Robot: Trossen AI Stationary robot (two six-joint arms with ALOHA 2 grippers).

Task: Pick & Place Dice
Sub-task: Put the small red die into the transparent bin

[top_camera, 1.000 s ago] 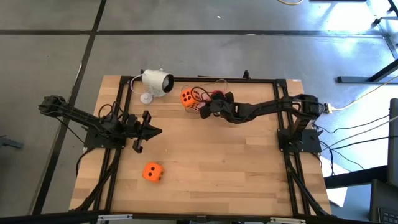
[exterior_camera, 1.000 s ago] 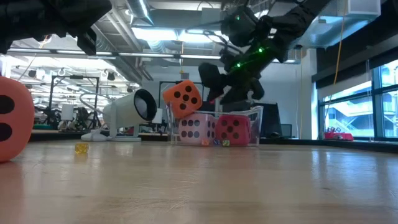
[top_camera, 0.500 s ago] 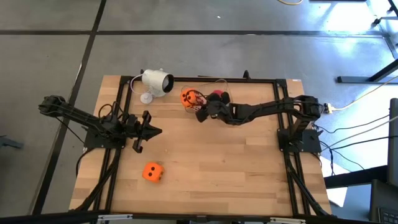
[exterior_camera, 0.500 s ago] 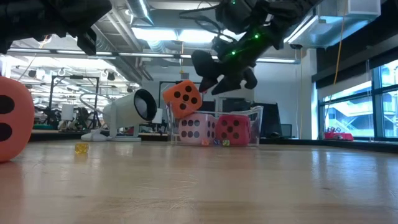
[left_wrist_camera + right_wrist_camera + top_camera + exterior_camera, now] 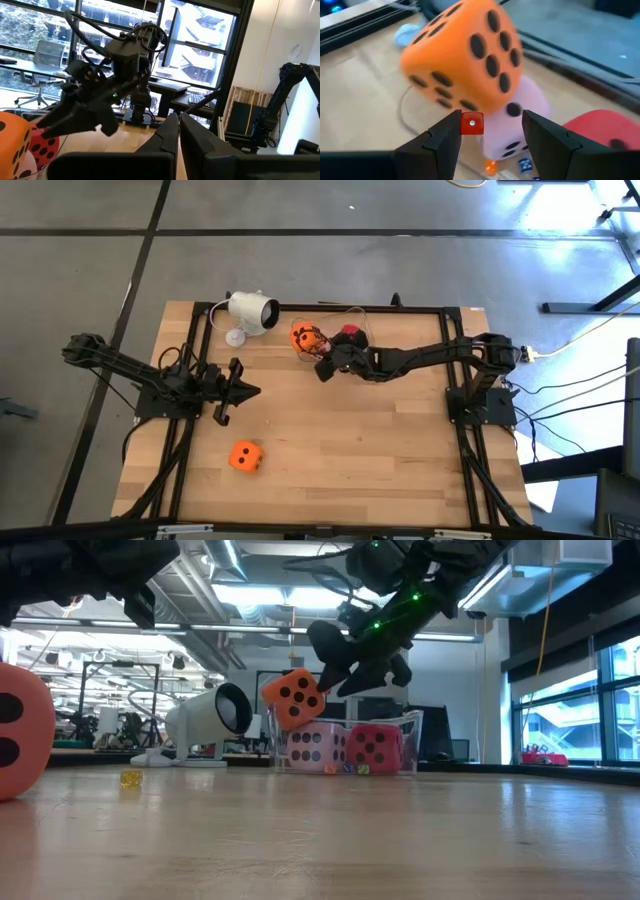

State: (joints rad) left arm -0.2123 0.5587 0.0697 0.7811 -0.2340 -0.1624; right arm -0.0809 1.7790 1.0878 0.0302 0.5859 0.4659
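Between right gripper (image 5: 490, 131) jaws: tiny red die (image 5: 471, 124), unseen from high view.

No text, label, brand or sign could be read anywhere in these views. The only markings were the dark pips on the dice: six showed on one face of the orange die (image 5: 462, 57) by the table's far edge.

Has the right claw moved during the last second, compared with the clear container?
Yes. In the low view the right claw has risen and shifted slightly left, still above the clear container, now beside the tilted orange die.
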